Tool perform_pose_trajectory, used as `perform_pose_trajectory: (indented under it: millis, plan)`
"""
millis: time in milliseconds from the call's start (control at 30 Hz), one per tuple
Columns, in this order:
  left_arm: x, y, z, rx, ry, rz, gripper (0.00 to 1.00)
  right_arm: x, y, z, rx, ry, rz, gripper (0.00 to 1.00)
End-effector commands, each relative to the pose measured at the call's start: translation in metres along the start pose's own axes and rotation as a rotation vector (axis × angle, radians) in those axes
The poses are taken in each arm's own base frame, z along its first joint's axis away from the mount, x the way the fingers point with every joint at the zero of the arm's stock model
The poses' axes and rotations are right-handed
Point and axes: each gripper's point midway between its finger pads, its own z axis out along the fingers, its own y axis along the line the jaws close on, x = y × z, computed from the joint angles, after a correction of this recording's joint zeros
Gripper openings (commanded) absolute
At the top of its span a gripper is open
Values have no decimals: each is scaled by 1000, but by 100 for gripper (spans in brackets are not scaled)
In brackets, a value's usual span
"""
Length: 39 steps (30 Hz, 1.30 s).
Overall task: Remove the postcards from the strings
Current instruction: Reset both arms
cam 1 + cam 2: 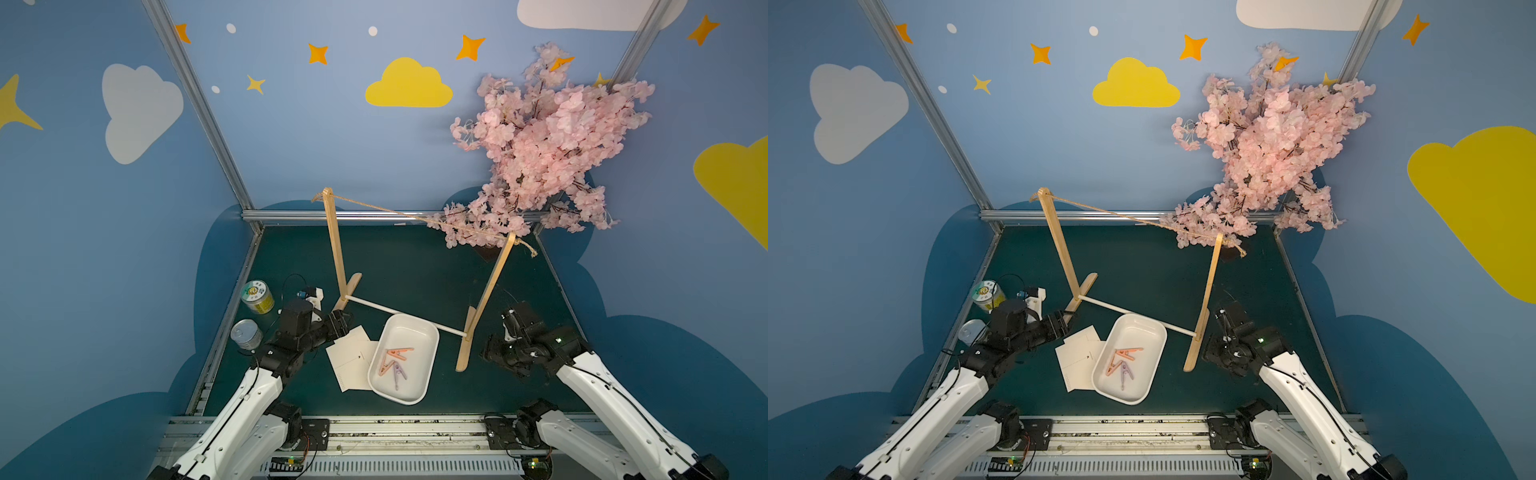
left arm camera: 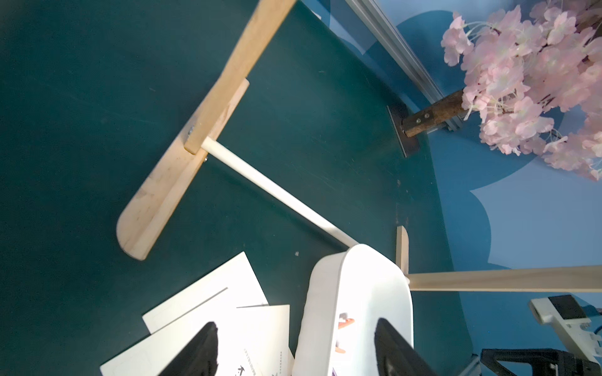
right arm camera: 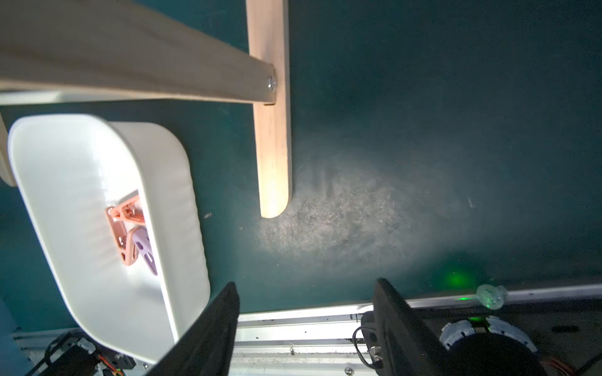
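Overhead, the strings (image 1: 415, 217), one line of tan twine between two wooden uprights (image 1: 334, 245), run roughly nine to three across the far half of the table. The line is bare, with no card hanging from it in either top view.

All the postcards (image 1: 352, 361) lie in a loose, overlapping pile flat on the green table (image 1: 395, 266), touching the nine o'clock side of the white tray (image 1: 411, 332). Pink and purple clothes pegs (image 1: 395, 362) lie in the tray. The pile's long sides run roughly eleven to five.

From my left gripper (image 2: 294, 325) the pile sits at about six o'clock in a top view, just beside and slightly below it. From the left wrist camera I see the cards and the tray's rim under my two dark fingers (image 2: 202, 345). The jaws are spread wide with nothing between them and touch neither paper nor tray, as far as I can tell.

My right gripper (image 3: 306, 285) is well apart from the pile, out at three o'clock beyond the tray, near the foot of the right upright. Its jaws are also spread and empty, over bare table.

My left arm is clearly the nearer one to the cards. I judge the removal finished, so the next move needs no new grasp on the line.
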Motion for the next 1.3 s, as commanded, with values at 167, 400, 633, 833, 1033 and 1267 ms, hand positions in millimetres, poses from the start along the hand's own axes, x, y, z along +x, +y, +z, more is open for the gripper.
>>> perform_pose_trajectory:
  millis: [167, 400, 633, 833, 1033, 1267]
  plan:
    - [-33, 20, -7, -189, -64, 33, 86, -56, -3, 2, -37, -169, 29, 67]
    - [-83, 32, -15, -326, -236, 151, 99, -116, -14, 10, 53, -324, -20, 72]
    - [-123, 50, -18, -461, -346, 213, 99, -172, -20, 1, 107, -542, -37, 86]
    - [-157, 84, -12, -684, -445, 265, 99, -205, -27, 1, 162, -703, -42, 86]
    - [-159, 103, 11, -766, -402, 427, 99, -229, -36, 18, 260, -736, -43, 86]
    - [-145, 121, 31, -751, -455, 520, 99, -248, -37, 31, 300, -793, -98, 86]
